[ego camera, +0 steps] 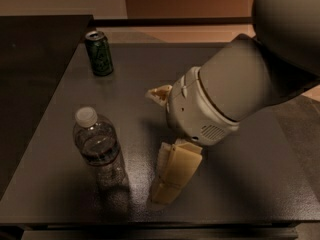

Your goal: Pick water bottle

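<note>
Your gripper (157,145) hangs low over the tabletop (240,194), near the water bottle (97,145) and to its right as the camera sees it, fingers (174,176) spread apart and empty. The bottle stands upright, cap up, with the green can (99,53) well behind it. The closing move looks to be sideways.

Arm (260,79): bulky smooth grey rounded segments, pale wrist housing (192,109) with small vent grille (212,130); pincer (156,145) over mid-table (260,184), two cream blocky fingers (175,171) spread apart.
</note>
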Action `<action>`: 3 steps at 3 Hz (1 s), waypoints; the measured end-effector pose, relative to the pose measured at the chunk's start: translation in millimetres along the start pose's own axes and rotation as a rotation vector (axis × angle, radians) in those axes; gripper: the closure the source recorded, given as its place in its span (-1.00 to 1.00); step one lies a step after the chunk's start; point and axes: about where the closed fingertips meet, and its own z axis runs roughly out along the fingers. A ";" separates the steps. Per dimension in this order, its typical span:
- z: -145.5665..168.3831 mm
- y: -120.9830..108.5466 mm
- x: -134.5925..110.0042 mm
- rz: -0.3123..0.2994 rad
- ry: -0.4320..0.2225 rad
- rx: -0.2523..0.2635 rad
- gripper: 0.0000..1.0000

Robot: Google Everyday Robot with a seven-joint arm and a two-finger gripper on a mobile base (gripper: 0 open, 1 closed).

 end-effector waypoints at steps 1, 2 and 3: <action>17.7 2.9 -20.4 0.010 -0.070 0.005 -1.00; 32.1 3.6 -38.0 0.026 -0.138 0.022 -1.00; 42.4 4.7 -53.4 0.034 -0.199 0.034 -1.00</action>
